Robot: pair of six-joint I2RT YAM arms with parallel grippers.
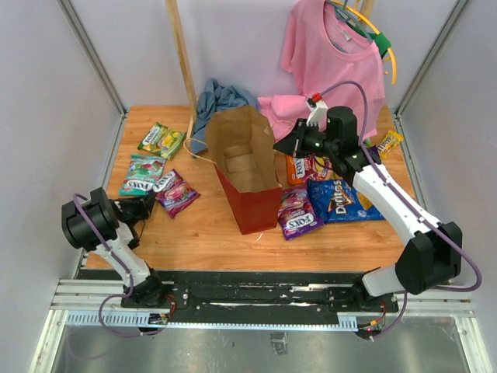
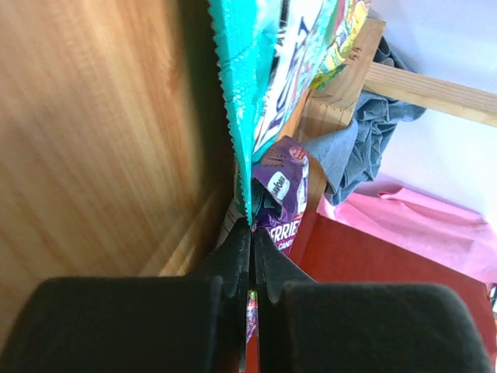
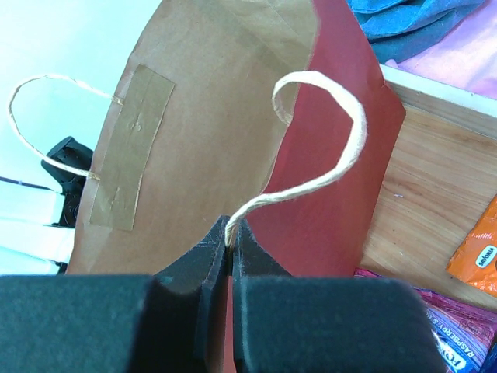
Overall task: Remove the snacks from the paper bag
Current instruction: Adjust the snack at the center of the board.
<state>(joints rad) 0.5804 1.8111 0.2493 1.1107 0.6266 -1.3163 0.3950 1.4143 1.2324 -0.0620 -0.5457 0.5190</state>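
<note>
Pinching paper bag [image 3: 202, 132] twine [image 3: 359, 128], right gripper [image 3: 230, 245] close-up

Left arm folded low, left claw [image 2: 251, 252] pinched closed. Right arm stretched forward, right claw [image 3: 231, 241] pinched closed, pointing left.

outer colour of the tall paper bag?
Dark red outer sides on the brown kraft paper bag, clearest in the right wrist view.

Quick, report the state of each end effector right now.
Left end effector: closed, apparently pinching the edge of the teal packet.
Right end effector: closed on the twine handle of the paper bag.
</note>
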